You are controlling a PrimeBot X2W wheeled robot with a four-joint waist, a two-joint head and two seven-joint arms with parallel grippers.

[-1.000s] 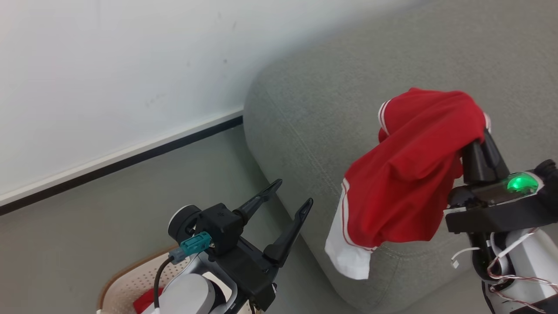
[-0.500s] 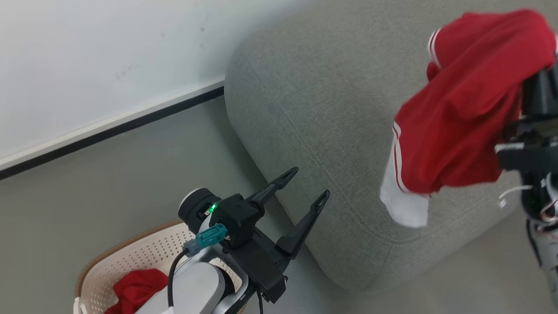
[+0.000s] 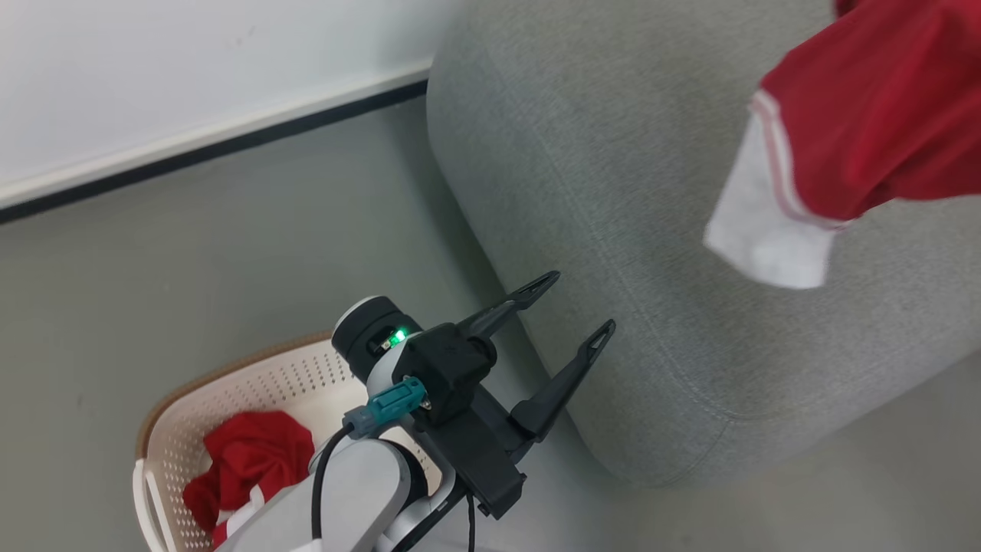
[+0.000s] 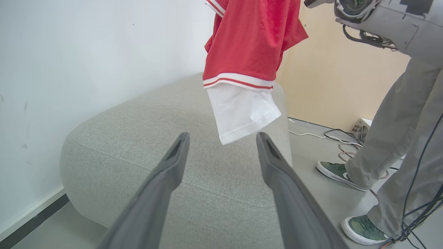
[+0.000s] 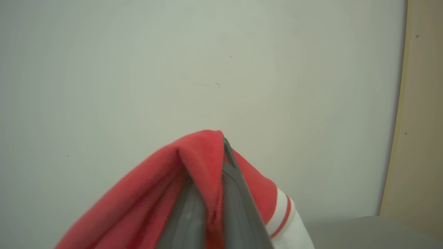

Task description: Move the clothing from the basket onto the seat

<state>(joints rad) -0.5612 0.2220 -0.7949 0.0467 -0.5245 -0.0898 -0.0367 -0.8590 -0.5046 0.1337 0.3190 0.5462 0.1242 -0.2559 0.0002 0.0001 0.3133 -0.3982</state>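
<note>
A red garment (image 3: 881, 115) with a white, red-striped sleeve end is held up in the air over the grey sofa (image 3: 598, 153), at the far right of the head view. It is pinched between the fingers of the right gripper (image 5: 221, 155), which are drawn tightly together on a fold of the fabric. The left gripper (image 3: 582, 301) is spread wide and nothing is held in it; it is placed over the floor, just beside the sofa's rounded left end. More red clothing (image 3: 253, 460) is bunched inside the cream basket (image 3: 291, 368), which is set on the floor at the near left, close to the sofa. In the left wrist view, a person's legs (image 4: 391, 138) in grey trousers are seen standing beside the sofa.
</note>
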